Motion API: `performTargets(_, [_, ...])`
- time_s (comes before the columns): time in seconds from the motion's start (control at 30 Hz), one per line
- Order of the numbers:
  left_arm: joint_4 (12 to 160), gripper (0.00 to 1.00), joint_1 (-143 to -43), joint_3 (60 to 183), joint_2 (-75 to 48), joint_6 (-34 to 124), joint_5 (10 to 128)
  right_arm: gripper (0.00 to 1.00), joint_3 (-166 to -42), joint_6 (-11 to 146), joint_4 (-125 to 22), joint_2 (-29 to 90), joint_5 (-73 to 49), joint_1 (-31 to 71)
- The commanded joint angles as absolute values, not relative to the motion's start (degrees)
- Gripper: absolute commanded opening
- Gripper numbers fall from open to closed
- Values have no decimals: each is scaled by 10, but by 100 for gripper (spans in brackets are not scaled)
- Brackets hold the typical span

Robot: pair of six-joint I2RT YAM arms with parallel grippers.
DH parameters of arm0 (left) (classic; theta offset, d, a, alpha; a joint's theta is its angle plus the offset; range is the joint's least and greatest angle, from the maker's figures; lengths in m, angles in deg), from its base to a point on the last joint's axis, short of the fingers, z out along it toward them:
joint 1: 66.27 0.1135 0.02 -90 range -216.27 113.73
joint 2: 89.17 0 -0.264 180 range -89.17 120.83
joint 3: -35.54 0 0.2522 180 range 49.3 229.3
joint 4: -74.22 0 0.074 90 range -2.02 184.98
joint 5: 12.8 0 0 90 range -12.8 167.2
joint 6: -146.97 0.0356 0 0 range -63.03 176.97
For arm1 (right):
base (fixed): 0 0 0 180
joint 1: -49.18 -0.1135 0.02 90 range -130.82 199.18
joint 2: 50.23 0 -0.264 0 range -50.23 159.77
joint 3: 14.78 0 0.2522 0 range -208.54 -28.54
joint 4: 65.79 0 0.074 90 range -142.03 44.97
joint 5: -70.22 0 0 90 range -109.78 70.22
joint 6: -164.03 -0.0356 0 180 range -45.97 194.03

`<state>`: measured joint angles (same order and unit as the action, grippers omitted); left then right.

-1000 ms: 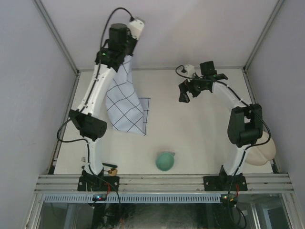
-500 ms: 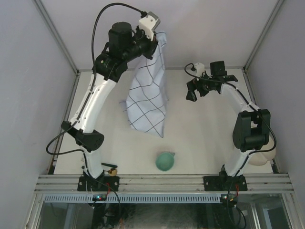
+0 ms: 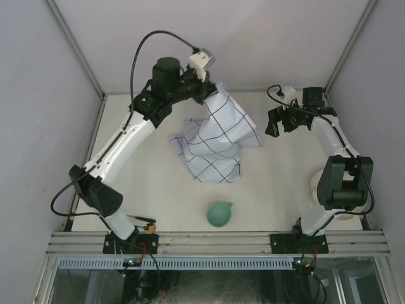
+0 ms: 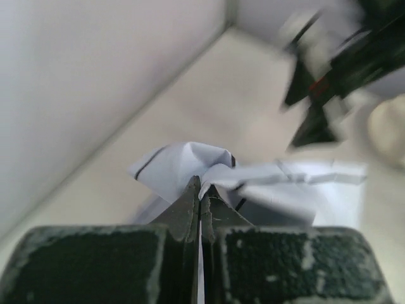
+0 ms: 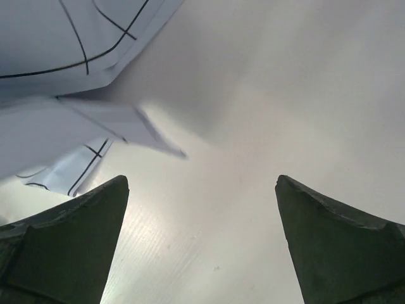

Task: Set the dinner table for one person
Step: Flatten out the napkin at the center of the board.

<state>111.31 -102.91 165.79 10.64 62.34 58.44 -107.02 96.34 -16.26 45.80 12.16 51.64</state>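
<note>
Left gripper [image 4: 200, 190], arm stretched far over the table [image 3: 152, 183], pinches the cloth [image 3: 215, 142] corner high — right gripper [image 3: 280, 125] gapes empty beside it.

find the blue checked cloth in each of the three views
top external: cloth in the upper middle, hanging from the left claw.
left wrist: centre of the frame, pinched in the shut claw.
right wrist: top left corner, above the open right claw.
shared landmark: the cream dinner table, which shows in all three.
</note>
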Motion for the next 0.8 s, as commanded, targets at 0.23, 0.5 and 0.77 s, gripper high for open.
performTargets(0.23, [1023, 0, -656, 1088, -171, 711, 567, 100, -1074, 969, -183, 434, 159, 474])
performTargets(0.5, [1001, 0, -553, 1013, -231, 726, 535, 100, -1193, 955, -174, 531, 119, 351])
performTargets(0.77, [980, 0, -544, 987, -260, 734, 554, 100, -1346, 939, -248, 666, 162, 303])
